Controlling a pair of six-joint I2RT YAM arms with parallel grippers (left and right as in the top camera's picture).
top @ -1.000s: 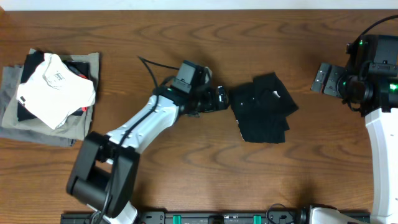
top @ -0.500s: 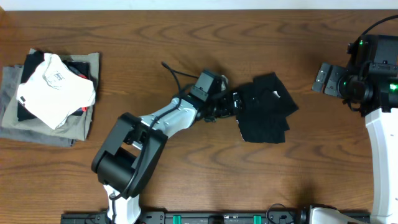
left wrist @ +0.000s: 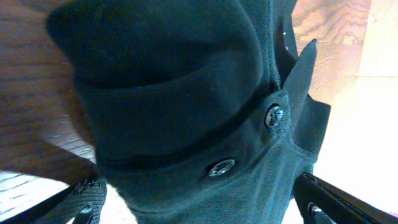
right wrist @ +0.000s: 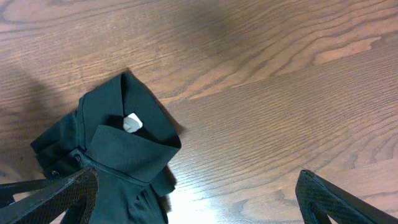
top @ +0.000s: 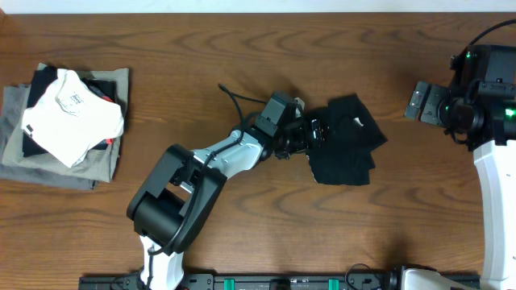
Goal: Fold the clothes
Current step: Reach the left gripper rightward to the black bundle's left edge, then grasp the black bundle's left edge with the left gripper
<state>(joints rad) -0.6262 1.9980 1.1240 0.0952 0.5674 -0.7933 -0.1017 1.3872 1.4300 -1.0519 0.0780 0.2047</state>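
left gripper (top: 316, 132): wide open, fingers either side of the black shirt (top: 347, 157) at its left edge, gripping nothing
right gripper (top: 422, 102): wide open, empty, well right of black shirt

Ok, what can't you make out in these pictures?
Left gripper fingertips, overhead: lost against the black shirt; contact unclear.
Shirt's outline, left wrist view: fabric fills the middle of the frame, edges cut it off.
Collar label text, right wrist view: too small.
Lower garments in the folded pile, overhead: covered by the white garment.
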